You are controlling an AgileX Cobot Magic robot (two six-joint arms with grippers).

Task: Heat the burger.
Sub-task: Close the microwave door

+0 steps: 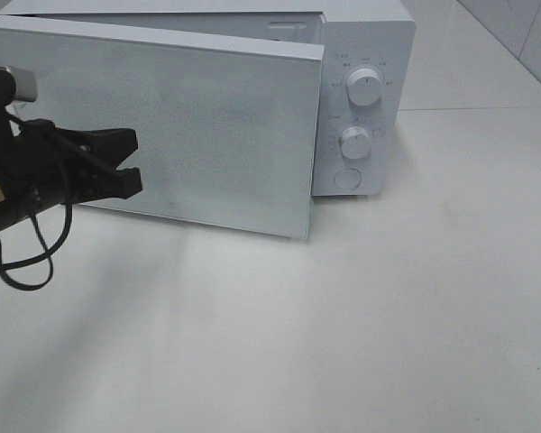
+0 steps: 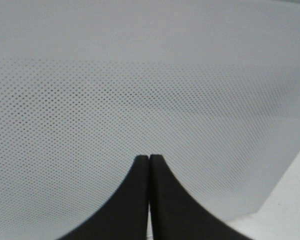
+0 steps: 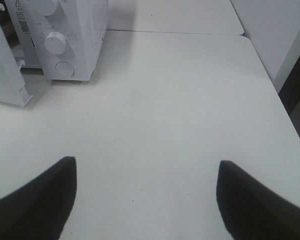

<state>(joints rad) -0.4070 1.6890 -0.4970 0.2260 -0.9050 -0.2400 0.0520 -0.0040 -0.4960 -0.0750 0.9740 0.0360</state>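
1. Burger – not visible in any view; location can't be told.
2. L gripper (image 2: 149, 159) – black, fingertips pressed together w/ nothing between. In the ext. view it sits at the left edge, mid-height (image 1: 135, 161), in front of the door's left part. Contact w/ the door: can't tell.
3. R gripper (image 3: 147, 167) – fingers wide apart, nothing between them, over bare table. Not seen in the ext. view.
4. Microwave (image 1: 365, 54) – white, upper centre of the ext. view; also upper left of the R wrist view (image 3: 85, 25).
5. Door (image 1: 180, 126) – white w/ dotted mesh panel, ajar: its right edge stands out from the body, towards the camera. It fills the L wrist view (image 2: 140, 90).
6. Upper knob (image 1: 364, 87), lower knob (image 1: 354, 142), round button (image 1: 346, 178) – stacked on the control panel, right of the door.
7. Table (image 1: 361, 325) – white, bears the microwave.
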